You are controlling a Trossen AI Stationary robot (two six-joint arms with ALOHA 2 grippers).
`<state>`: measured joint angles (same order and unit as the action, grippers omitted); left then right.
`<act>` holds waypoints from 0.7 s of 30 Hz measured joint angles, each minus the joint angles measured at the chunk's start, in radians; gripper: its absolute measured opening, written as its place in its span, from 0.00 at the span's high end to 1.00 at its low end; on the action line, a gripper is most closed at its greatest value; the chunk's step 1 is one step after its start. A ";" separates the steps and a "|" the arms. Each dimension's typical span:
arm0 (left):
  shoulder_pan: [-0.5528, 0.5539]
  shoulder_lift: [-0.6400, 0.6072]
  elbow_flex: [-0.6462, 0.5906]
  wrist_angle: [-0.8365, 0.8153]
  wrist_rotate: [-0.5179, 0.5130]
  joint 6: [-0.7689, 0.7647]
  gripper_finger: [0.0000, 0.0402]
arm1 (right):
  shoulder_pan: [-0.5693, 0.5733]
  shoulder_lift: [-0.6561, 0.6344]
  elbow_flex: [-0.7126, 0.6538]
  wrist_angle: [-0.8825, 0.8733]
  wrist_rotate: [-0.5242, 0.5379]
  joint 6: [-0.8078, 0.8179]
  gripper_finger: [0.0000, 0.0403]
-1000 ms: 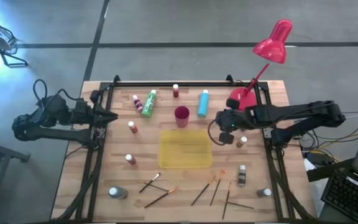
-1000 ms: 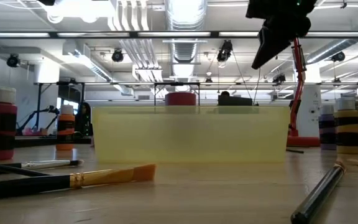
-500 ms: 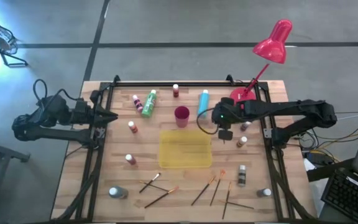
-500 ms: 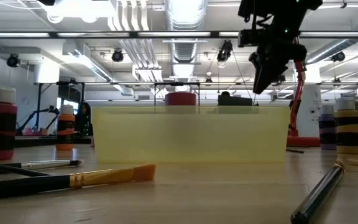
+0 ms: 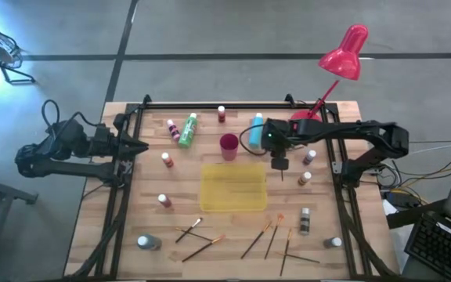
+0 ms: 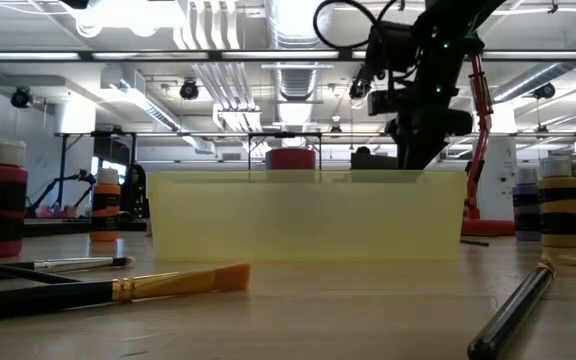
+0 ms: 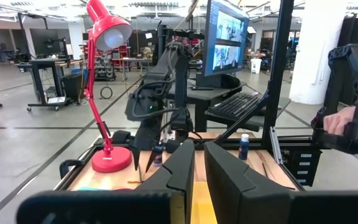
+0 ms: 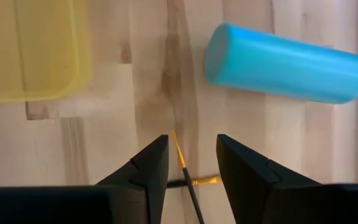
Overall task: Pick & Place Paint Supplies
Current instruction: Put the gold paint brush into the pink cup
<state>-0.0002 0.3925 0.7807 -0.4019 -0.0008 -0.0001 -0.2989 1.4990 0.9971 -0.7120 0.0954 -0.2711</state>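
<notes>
Item: right gripper (image 8: 191, 140), hovering over the bare wood table (image 5: 186, 211), between the yellow tray (image 8: 30, 50) and the light blue bottle (image 8: 284, 62), which is lying on its side near the magenta cup (image 5: 229, 145). Its claw is standing parted; a thin orange-tipped brush (image 8: 179, 155) is showing in the gap, touching neither finger, and a grip cannot be confirmed.

Item: left gripper (image 7: 199, 149), waiting at the table's left edge, fingers nearly together on nothing.

Item: green bottle (image 5: 187, 130), lying at the far side.

Item: bottle labels, showing too small to read.
</notes>
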 joint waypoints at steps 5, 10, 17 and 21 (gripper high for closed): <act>0.000 0.000 0.000 0.000 0.000 0.000 0.88 | -0.025 0.042 -0.016 0.039 -0.027 -0.022 0.65; 0.000 0.000 0.000 0.000 0.000 0.000 0.88 | -0.046 0.070 -0.047 0.059 -0.029 -0.036 0.68; 0.000 0.000 0.000 0.000 0.000 0.000 0.88 | -0.052 0.070 -0.091 0.103 -0.044 -0.038 0.73; 0.000 0.000 0.000 0.000 0.000 0.000 0.88 | -0.061 0.067 -0.106 0.127 -0.044 -0.037 0.76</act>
<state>-0.0002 0.3927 0.7807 -0.4019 -0.0006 -0.0002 -0.3597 1.5661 0.8907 -0.5851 0.0509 -0.3084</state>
